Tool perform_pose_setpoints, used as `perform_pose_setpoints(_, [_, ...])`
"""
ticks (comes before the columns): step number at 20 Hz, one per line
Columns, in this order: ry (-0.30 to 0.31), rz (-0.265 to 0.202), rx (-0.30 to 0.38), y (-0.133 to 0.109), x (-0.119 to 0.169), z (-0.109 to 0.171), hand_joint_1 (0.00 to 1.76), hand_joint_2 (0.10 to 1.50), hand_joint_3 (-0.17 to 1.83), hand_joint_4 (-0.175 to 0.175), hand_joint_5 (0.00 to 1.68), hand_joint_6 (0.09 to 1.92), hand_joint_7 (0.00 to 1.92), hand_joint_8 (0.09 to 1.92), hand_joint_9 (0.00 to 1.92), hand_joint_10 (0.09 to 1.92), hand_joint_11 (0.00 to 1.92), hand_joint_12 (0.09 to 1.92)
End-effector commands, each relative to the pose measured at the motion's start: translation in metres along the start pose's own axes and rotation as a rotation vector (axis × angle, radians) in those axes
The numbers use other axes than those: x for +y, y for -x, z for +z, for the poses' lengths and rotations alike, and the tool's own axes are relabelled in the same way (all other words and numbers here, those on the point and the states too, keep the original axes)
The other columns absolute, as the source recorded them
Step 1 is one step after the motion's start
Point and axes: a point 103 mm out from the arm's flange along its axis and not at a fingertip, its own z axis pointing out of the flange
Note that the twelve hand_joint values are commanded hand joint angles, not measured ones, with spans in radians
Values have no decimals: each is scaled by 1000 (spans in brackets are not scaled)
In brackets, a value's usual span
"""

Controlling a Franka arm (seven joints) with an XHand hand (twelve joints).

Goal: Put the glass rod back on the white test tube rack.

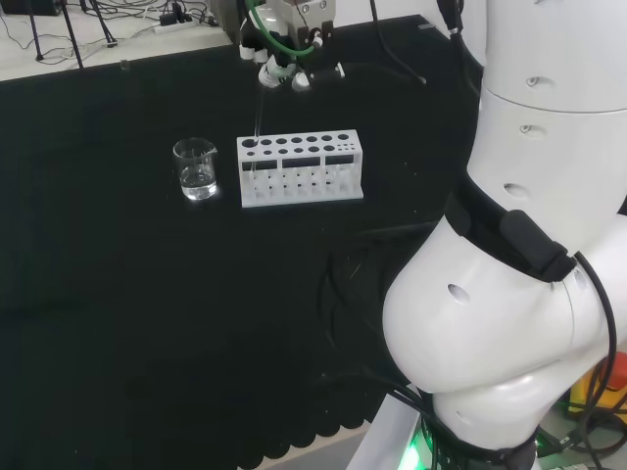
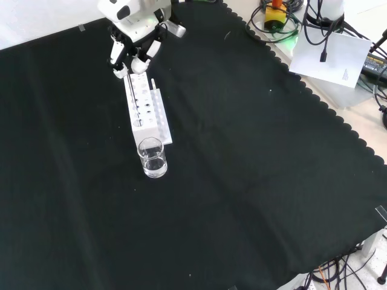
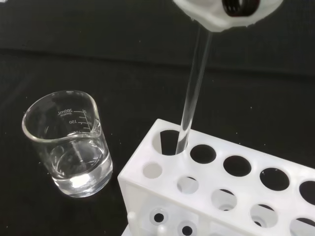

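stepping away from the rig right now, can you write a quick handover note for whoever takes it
Hand: above the rack's end nearest the beaker, fingers pinching the top of the glass rod.
Rod: nearly upright, its lower end in the end hole of the white test tube rack.
Beaker: beside that end of the rack, some clear liquid in it.
Done: rod tip entered in the hole.
Left: lower it fully, let go, withdraw the hand.

Head cam sits behind/above arm base, looking over bench [image 1: 118, 323]. Front cam faces back, looking down from opposite edge. Wrist cam v. close; all share rack [image 1: 300, 168] + beaker [image 1: 196, 168].
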Motion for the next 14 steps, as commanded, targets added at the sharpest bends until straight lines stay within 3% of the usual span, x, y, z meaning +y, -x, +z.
perform_pose_setpoints(1, [0,7,2,2,-3,-6,1468,886,-175,-175,513,966,696,766,1734,725,1813,919])
perform_pose_setpoints(14, [26,10,-11,0,-10,-25,1467,878,-175,-175,508,948,676,770,1729,712,1818,908])
